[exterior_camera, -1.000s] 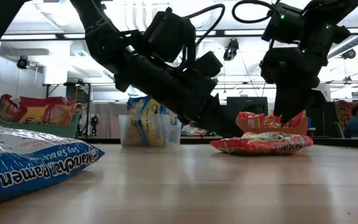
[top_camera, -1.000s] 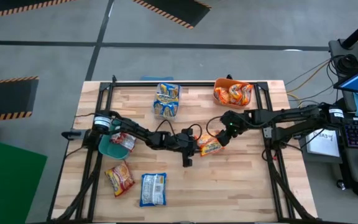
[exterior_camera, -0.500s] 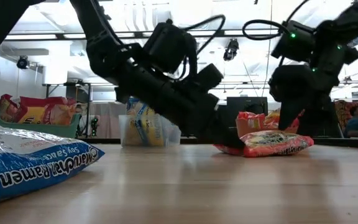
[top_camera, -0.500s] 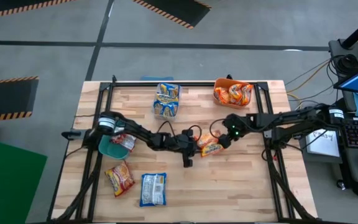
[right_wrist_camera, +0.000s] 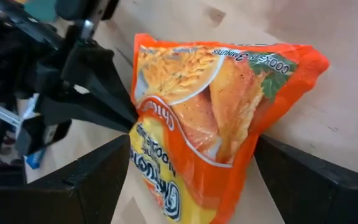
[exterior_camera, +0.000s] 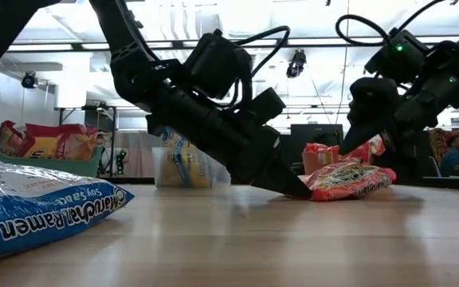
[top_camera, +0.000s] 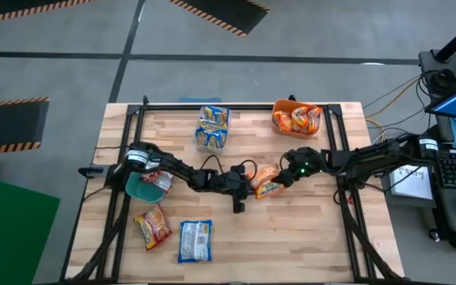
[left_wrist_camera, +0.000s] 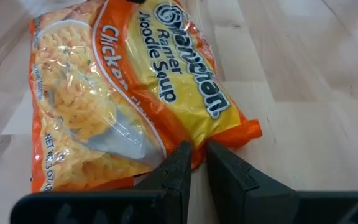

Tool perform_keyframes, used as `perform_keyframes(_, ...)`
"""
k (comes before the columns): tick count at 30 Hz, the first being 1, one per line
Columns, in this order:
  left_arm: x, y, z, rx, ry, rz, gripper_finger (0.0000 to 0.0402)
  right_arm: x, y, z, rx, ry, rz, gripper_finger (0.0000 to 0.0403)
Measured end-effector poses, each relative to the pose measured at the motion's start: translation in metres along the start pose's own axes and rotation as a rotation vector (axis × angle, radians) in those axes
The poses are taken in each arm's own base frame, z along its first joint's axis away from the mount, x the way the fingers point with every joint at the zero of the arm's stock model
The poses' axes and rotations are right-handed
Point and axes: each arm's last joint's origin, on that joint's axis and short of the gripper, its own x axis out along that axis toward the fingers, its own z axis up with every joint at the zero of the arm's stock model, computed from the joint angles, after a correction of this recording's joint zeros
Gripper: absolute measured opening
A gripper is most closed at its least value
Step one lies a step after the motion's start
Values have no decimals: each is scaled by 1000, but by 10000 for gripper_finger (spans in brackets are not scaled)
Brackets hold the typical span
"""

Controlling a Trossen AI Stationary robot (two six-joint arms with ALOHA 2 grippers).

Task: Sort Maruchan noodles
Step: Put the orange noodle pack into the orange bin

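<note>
Right now you have both arms meeting at the middle of the table (top_camera: pixel 307 229) over one orange chicken packet (top_camera: pixel 265 182). Your left gripper (left_wrist_camera: pixel 196 163) is nearly shut, its two fingers pinching the packet's crimped end seam, so treat it as holding that edge. Your right gripper (right_wrist_camera: pixel 185 171) stands wide, one finger on each side of the same packet, which stands tilted between them; the fingers are apart from the wrapper on at least one side, so it is not gripping.

Expect the packet to be light and crinkly. The wrapper is glossy plastic and will likely slip under a shallow pinch, and the noodle block inside is brittle, so a hard squeeze across the middle could crack it. The flat seam at either end is the safest hold, though it may tear or slide free if you pull fast. A broad grip across the short sides should also work, as the block gives stiffness there.

Other packets lie well apart: an orange packet (top_camera: pixel 152 226) and a blue packet (top_camera: pixel 195 240) on the near left of the table, more in the clear bin (top_camera: pixel 213 127), the orange bin (top_camera: pixel 297 119) and the teal bin (top_camera: pixel 139 187) by your left arm. The orange bin looks like this packet's likely home.
</note>
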Motion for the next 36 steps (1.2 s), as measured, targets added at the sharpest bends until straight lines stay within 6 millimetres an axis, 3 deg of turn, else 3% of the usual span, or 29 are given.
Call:
perform_keyframes(30, 0, 1, -1, 3, 6, 2, 36, 1, -1, -6, -12, -120, -24, 329)
perform_keyframes(36, 0, 1, -1, 3, 6, 2, 36, 13, -2, -5, -16, -109, -45, 329)
